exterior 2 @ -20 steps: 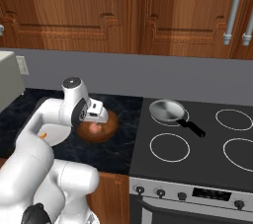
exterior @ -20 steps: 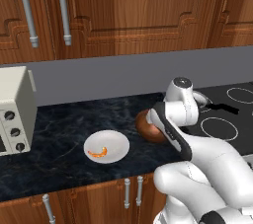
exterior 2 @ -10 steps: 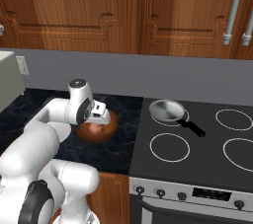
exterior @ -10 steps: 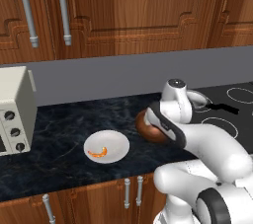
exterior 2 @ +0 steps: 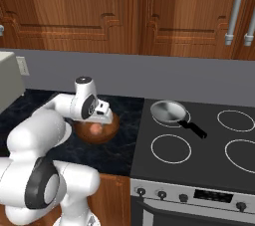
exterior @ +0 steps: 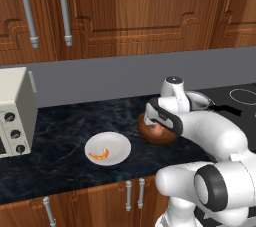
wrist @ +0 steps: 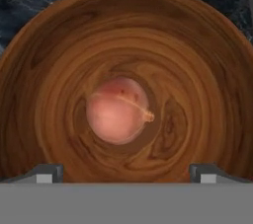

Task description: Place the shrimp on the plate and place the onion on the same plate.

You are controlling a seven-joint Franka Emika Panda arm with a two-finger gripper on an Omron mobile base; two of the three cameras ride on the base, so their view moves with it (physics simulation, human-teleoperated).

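Observation:
The pinkish-brown onion lies at the bottom of a brown wooden bowl on the dark counter. My gripper hangs straight above it, open, with one fingertip on each side of the onion and nothing between them. From the base views the hand sits low over the bowl, and the onion shows under it. The white plate lies left of the bowl, apart from it. The orange shrimp rests on the plate's front left part.
A cream toaster oven stands at the counter's left end. Right of the bowl is a black stovetop with a grey frying pan on its back left burner. Wooden cabinets hang above.
The hand has shifted a little over the wooden bowl while the arm folded forward. The jaws stayed open. Plate, shrimp and onion have not moved.

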